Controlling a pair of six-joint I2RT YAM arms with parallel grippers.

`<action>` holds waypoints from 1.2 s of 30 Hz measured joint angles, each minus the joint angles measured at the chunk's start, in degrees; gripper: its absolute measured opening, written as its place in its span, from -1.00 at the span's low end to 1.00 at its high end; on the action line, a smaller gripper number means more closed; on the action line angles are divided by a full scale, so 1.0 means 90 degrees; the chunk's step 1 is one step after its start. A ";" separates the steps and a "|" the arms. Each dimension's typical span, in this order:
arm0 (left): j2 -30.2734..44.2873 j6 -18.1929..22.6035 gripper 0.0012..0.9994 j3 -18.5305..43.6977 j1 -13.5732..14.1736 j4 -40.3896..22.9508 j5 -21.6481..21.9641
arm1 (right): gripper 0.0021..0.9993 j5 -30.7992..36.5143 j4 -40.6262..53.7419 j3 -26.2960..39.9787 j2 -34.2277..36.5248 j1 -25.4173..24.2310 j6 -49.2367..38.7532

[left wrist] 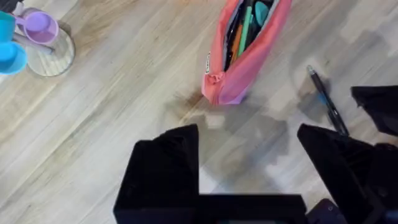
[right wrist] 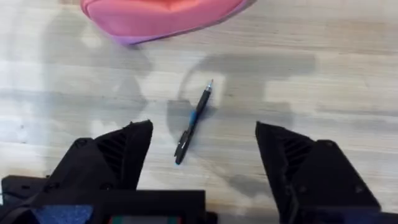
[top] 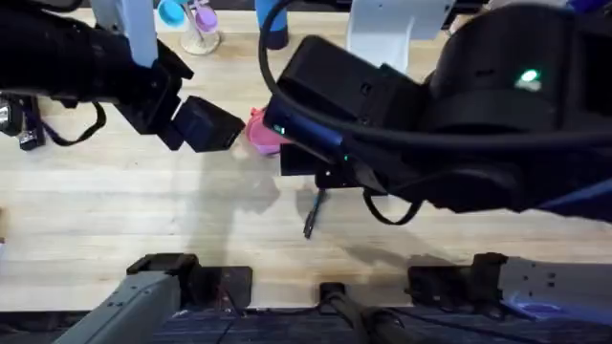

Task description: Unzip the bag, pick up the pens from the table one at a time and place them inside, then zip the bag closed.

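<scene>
Pink-red bag [left wrist: 244, 50] lay on the table [left wrist: 124, 106] with its zipper open, a green pen [left wrist: 246, 28] and other colored items showing inside, just ahead of the left pincer [left wrist: 249, 162], whose fingers were spread apart and held nothing. Black-and-blue pen [right wrist: 193, 121] lay on the wood between the released fingers of the right pincer [right wrist: 205, 155], untouched, with the bag's end [right wrist: 161, 18] beyond its tip.
</scene>
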State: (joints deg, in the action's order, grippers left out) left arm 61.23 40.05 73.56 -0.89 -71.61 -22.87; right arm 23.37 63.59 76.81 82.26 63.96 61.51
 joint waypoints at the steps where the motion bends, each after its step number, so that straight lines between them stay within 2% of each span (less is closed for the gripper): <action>1: 0.0000 0.0001 0.99 0.0000 -0.0002 0.0000 0.0000 | 0.99 0.0003 -0.0083 -0.0070 -0.0002 -0.0002 0.0026; 9: 0.0000 0.0002 0.99 0.0000 0.0000 -0.0001 0.0000 | 0.99 -0.0250 -0.0971 -0.0792 -0.0002 -0.0065 0.0176; 16: 0.0000 0.0002 0.99 0.0000 -0.0002 -0.0002 0.0000 | 0.99 -0.0850 -0.1269 -0.1343 0.0000 -0.0573 0.0198; 36: 0.0000 0.0002 0.99 0.0000 -0.0002 -0.0002 0.0000 | 0.99 -0.1457 -0.2425 -0.1442 0.1366 -0.0699 0.0066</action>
State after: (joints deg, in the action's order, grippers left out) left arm 61.23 40.07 73.56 -0.91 -71.64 -22.87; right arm 10.26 41.76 63.83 94.55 57.67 62.10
